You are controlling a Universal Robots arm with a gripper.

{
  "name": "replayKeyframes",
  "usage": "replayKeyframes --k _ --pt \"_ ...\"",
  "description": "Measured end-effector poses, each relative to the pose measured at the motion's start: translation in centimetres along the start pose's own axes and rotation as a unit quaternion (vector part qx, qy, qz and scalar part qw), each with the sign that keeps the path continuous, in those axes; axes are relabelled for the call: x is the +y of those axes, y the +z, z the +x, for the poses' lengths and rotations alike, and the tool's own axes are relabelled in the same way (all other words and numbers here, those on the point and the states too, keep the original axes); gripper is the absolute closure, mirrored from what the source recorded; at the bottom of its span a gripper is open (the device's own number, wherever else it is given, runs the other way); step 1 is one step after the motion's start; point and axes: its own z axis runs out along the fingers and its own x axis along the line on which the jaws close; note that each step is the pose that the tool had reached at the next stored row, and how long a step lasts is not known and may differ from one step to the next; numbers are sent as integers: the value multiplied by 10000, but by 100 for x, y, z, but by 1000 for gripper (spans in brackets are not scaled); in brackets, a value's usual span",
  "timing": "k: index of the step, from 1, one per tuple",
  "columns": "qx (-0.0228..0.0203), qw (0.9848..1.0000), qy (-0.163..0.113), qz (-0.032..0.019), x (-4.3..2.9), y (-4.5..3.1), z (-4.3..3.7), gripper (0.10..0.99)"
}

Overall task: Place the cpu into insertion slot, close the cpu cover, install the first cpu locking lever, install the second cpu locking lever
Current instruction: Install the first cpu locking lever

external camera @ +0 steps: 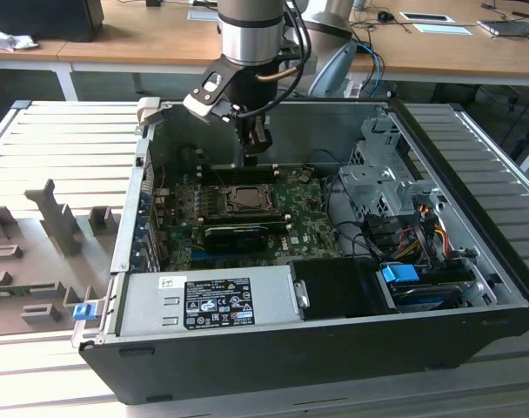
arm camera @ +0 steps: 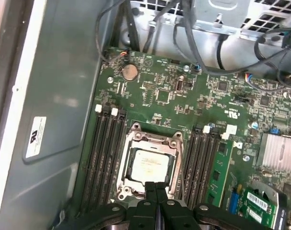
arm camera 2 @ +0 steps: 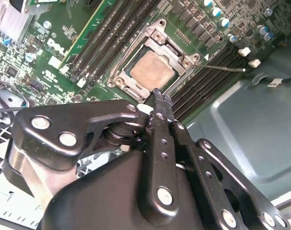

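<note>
- We found the gripper [external camera: 252, 159] [arm camera: 156, 189] hanging inside the open computer case [external camera: 273, 348], fingertips pressed together and gripping nothing.
- Just beneath the fingertips sat the insertion slot [external camera: 223, 202], with the cpu [arm camera: 148, 165] [arm camera 2: 152, 69] in it, silver top up.
- The cpu cover [arm camera: 155, 140] lay flat around the chip.
- The case also held the motherboard [external camera: 308, 226] below the hand and cables [external camera: 369, 231] off to its side.
</note>
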Motion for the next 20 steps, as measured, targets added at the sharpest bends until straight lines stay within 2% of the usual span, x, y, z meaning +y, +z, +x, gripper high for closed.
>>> replayKeyframes --k 4,5,7,14,16,18,19,20 --pt "12 9993 -380 5 0 3 0 980" --pt "20 9984 -571 7 0 3 0 980" --pt "26 9974 -724 9 0 3 0 980" --pt "53 9901 -1405 17 0 3 0 980" --pt "61 9870 -1603 19 0 3 0 980" --pt "71 9824 -1866 22 0 3 0 980" --pt "74 9807 -1954 23 0 3 0 980" --pt "79 9778 -2095 25 0 3 0 980"
